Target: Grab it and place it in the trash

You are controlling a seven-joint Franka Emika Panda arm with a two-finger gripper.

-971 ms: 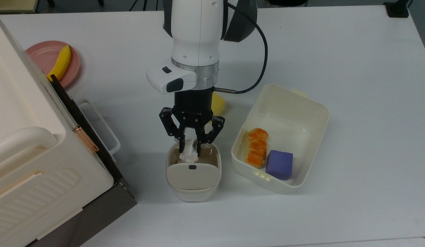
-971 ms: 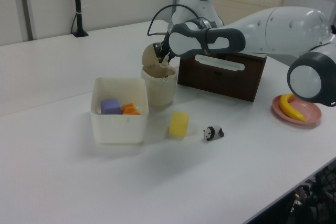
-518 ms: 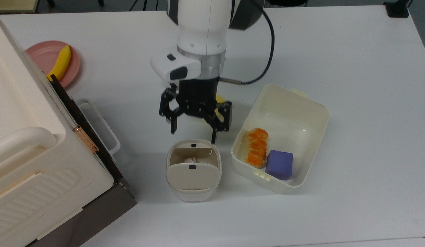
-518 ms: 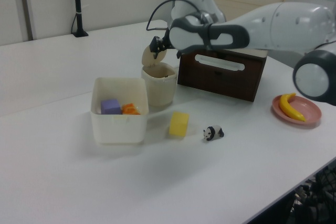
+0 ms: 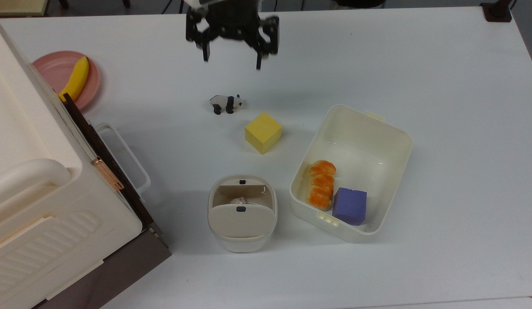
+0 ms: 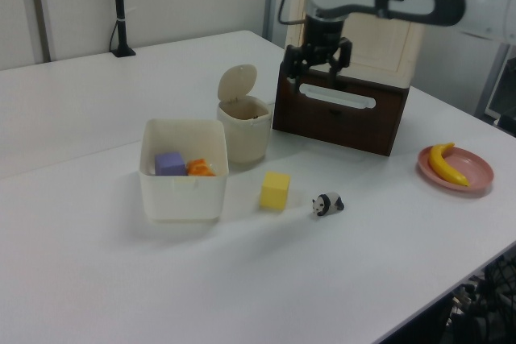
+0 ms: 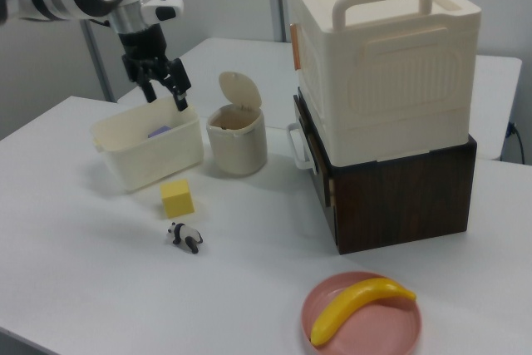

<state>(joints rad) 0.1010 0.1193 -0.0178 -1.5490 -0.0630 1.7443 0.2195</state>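
Observation:
The trash point(image 5: 242, 219) is a small cream bin with its flap lid tipped up, standing in the lower middle of the top view. Through its opening I see the off-white tissue wad point(image 5: 239, 200) lying inside. My gripper point(image 5: 231, 60) hangs open and holds nothing, high above the table near the top view's upper edge, well away from the bin. In the left view the gripper point(image 6: 311, 78) is in front of the brown box, to the right of the trash point(image 6: 246, 130). In the right view the gripper point(image 7: 166, 100) hovers above the tub, left of the trash point(image 7: 237, 143).
A cream tub point(image 5: 356, 139) to the right of the bin holds a bread roll point(image 5: 321, 184) and a purple cube point(image 5: 349, 206). A yellow cube point(image 5: 263, 132) and a panda figurine point(image 5: 226, 103) lie between bin and gripper. A banana point(image 5: 76, 78) on a pink plate and a large cream box point(image 5: 38, 201) occupy the top view's left.
The gripper opened and let go of the tissue, which now lies in the bin. It then rose and drew back toward the top view's upper edge, uncovering the panda and yellow cube.

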